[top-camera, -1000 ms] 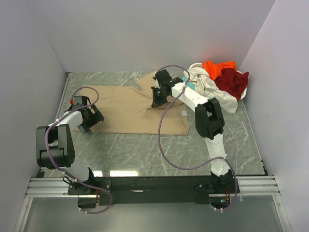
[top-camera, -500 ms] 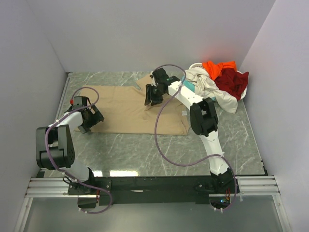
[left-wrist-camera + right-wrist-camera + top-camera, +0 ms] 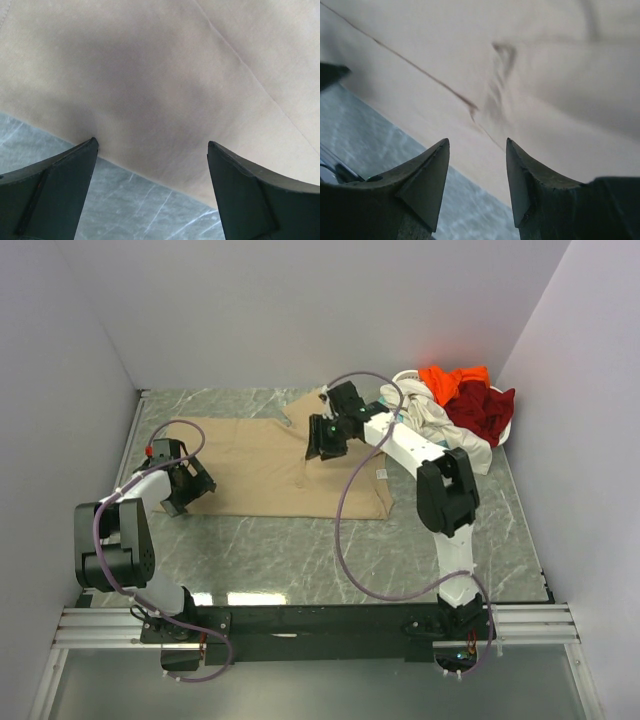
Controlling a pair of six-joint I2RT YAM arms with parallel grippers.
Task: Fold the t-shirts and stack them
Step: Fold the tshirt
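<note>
Top view: the tan t-shirt (image 3: 265, 465) is lying spread flat on the grey marble table (image 3: 300, 550), covering the left and centre of the surface, with a flap of its cloth sticking out at the far edge. I am holding the left gripper (image 3: 190, 485) low over the shirt's left edge. I am holding the right gripper (image 3: 323, 445) over the shirt's far right part, just beside that flap.

At the far right corner 4 more t-shirts are sitting in a loose heap, well apart from the left gripper. The cream-white t-shirt (image 3: 445, 430) is nearest the right arm, the orange t-shirt (image 3: 452, 380) is on top at the back, and the dark red t-shirt (image 3: 487, 410) is against the right wall.

Left wrist view: the left gripper (image 3: 152, 145) is standing fully released, its 2 fingers wide apart and nothing between them. The tan cloth is filling most of the view, and its edge is crossing the marble just below the fingertips.

Right wrist view: the right gripper (image 3: 477, 142) is also released. Its fingers are parted with a clear gap and are grasping nothing, and the tan t-shirt (image 3: 530, 90) beneath is showing a seam line and a small pucker.
</note>
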